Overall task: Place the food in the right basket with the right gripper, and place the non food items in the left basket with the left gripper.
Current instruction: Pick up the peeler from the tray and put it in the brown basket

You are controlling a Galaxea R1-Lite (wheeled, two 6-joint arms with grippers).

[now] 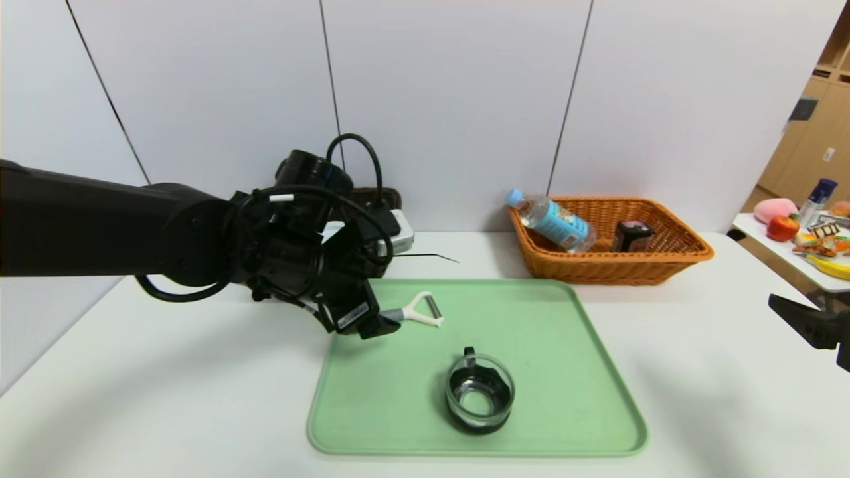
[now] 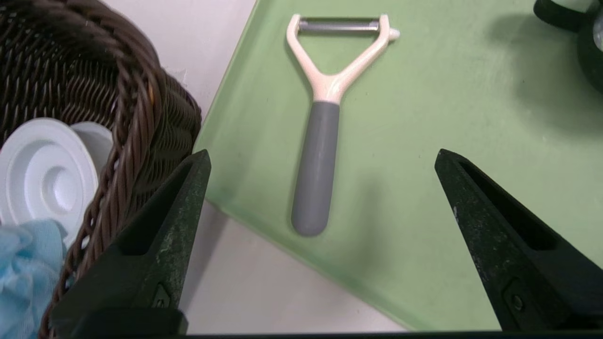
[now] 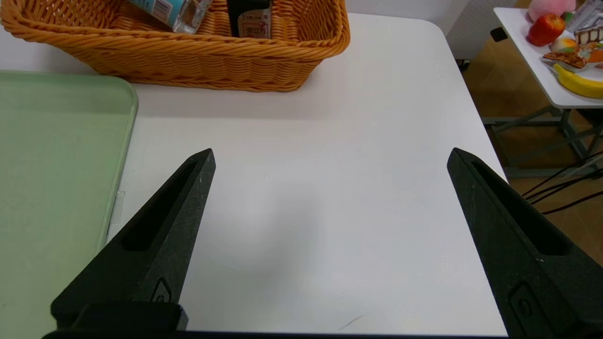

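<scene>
A: Nearest you, the left gripper (image 2: 322, 157): fingers spread wide, nothing between them. It hangs over the far-left corner of the green tray (image 1: 551, 372).

B: And under it?

A: The peeler (image 2: 325, 117), flat on the tray, grey handle pointing to the gripper, white fork and blade pointing away. In the head view the peeler (image 1: 420, 311) shows just past the gripper's tip (image 1: 378, 325). Whether they touch, you cannot tell.

B: Outward from the tray?

A: Just off its left edge, the dark brown basket (image 2: 141, 103), holding a white lidded container (image 2: 47, 174) and a pale blue cloth (image 2: 21, 263). On the tray, nearer the front edge, a glass cup with a dark handle (image 1: 479, 393), upright.

B: Right side?

A: Beyond the tray's far-right corner, the orange basket (image 1: 664, 259) with a water bottle (image 1: 551, 222) and a small dark jar (image 1: 632, 236) inside. Your right gripper (image 3: 330, 188) is held wide apart too, holding nothing, over bare white table (image 3: 330, 155) to the tray's right.
</scene>
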